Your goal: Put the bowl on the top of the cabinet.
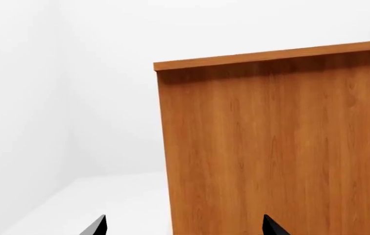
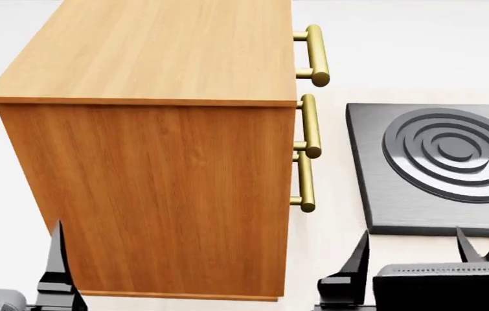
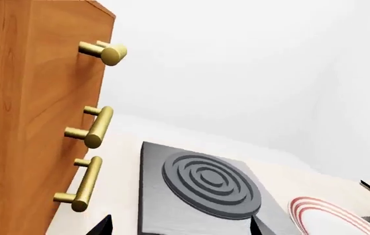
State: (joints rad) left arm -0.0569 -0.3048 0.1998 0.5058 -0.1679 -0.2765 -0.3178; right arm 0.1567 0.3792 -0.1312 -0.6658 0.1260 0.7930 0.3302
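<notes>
The right tool [image 2: 409,256] sits low at the near edge of the head view, its dark fingers spread apart with nothing between them. The left tool [image 2: 54,272] shows a single finger there; its wrist view shows two tips set wide, released, facing the cabinet [image 2: 153,181] side. The cabinet stands just beyond, brass handles [image 2: 306,155] on its right face, top bare. Right of it lies a dark ringed burner [image 2: 451,152] on the pale table [image 2: 335,220]. A red-ringed plate [image 3: 325,218] lies near it. White walls behind. The bowl is partly in sight at the right edge of the right wrist view.
</notes>
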